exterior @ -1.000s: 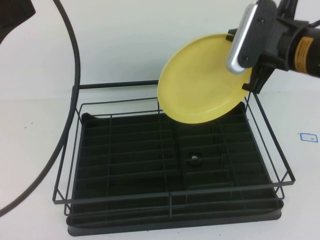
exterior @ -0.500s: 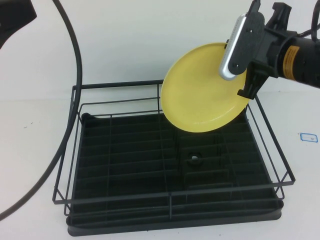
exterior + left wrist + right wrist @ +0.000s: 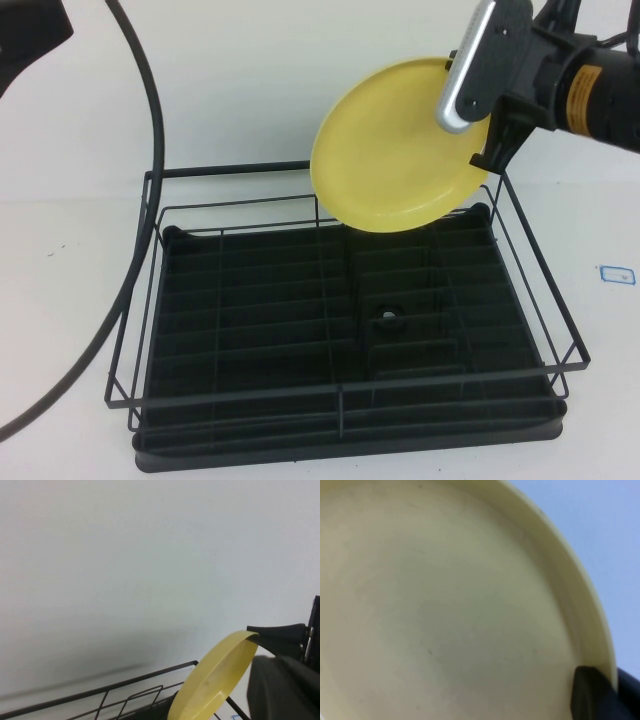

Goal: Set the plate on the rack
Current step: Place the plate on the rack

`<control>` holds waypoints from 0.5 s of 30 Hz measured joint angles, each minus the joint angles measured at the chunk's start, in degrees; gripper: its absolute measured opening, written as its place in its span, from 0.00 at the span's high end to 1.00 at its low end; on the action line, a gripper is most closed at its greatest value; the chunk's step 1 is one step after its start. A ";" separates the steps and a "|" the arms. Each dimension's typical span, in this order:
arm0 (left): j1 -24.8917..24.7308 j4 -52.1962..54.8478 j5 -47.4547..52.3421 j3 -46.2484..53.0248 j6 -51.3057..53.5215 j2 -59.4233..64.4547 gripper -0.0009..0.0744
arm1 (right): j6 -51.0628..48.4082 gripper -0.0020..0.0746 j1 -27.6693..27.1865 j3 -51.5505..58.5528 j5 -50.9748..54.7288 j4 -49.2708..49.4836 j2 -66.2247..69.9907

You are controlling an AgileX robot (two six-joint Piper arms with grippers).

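Robot test bench, bare white tabletop point(image 3: 70, 300), plain pale wall, loose black cable point(image 3: 140, 200), no household furnishings

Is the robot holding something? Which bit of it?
Yes: the right gripper pinches the yellow plate by its rim, above the rack. The left gripper, out of view, holds nothing seen.

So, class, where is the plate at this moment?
In the high view the plate is in the air, tilted, over the rack's far right corner, gripped at its rim by the right gripper. The left gripper is out of view.
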 joint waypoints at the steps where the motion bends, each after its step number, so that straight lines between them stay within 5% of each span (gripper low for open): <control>1: 0.00 0.00 0.00 0.00 0.00 0.00 0.99 | 0.28 0.95 0.00 -0.10 0.00 0.00 0.12; 15: 0.00 0.09 0.00 0.00 0.00 0.00 0.99 | 1.84 0.95 0.00 -0.10 -0.48 0.08 3.32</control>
